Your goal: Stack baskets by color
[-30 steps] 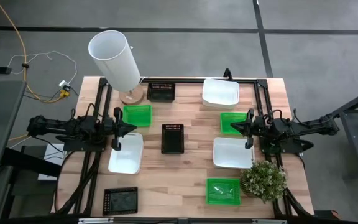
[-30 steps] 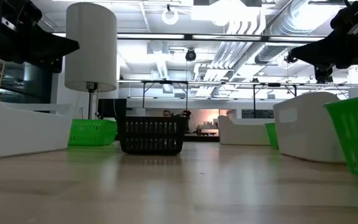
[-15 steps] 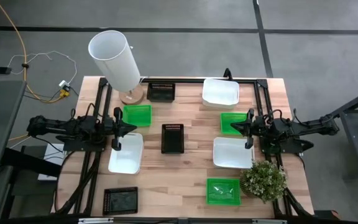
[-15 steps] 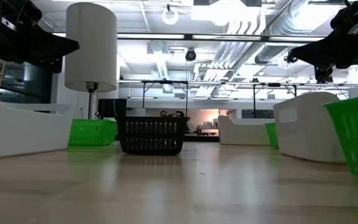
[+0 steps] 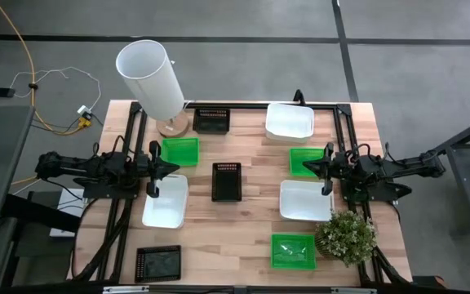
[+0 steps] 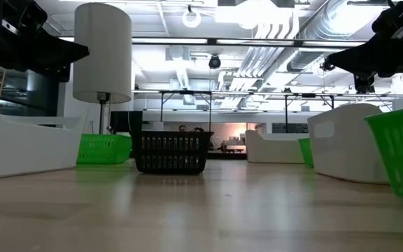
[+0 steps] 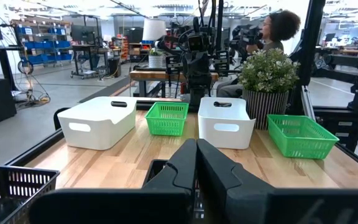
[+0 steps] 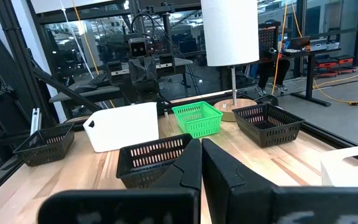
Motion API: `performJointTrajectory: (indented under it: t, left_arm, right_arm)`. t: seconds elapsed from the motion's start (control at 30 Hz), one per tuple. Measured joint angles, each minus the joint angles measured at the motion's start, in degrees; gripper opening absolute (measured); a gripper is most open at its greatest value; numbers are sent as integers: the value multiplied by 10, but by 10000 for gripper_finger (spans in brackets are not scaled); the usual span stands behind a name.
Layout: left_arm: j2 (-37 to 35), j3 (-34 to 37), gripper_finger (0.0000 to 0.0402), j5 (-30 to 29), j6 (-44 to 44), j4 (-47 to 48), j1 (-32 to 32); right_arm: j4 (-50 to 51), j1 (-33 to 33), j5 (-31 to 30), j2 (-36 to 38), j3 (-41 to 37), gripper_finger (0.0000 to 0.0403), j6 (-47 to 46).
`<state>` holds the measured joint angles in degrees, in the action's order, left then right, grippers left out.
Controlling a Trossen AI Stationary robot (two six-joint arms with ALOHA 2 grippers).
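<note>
Several baskets rest flat on the wooden table. The green ones are at the far left [image 5: 179,151], the right [image 5: 304,160] and the near right [image 5: 293,250]. The white ones sit at the far right [image 5: 290,121], the left [image 5: 166,201] and the right [image 5: 304,200]. The black ones are at the far side [image 5: 211,120], the middle [image 5: 227,180] and the near left [image 5: 158,263]. My left gripper [image 5: 172,170] hovers shut and level above the left baskets. My right gripper [image 5: 307,167] hovers shut and level above the right baskets. In the wrist views the left gripper [image 7: 196,163] and the right gripper [image 8: 201,163] hold nothing.
A tall white cylinder lamp [image 5: 152,77] stands at the far left corner. A potted plant [image 5: 346,237] stands at the near right, beside the green basket. A dark frame rail [image 5: 259,106] runs along the far edge. Bare wood lies around the middle black basket.
</note>
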<state>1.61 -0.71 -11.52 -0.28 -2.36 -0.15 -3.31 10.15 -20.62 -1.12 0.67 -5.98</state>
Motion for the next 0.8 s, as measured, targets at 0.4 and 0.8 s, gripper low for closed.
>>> performJointTrajectory:
  t: [0.4, 0.8]
  left_arm:
    - [0, 0, 0, 0, 0, 0, 0]
    - [5, 0, 0, -7, -23, -93, 2]
  right_arm:
    - [0, 0, 0, 0, 0, 0, 0]
    - [0, 0, 0, 0, 0, 0, 0]
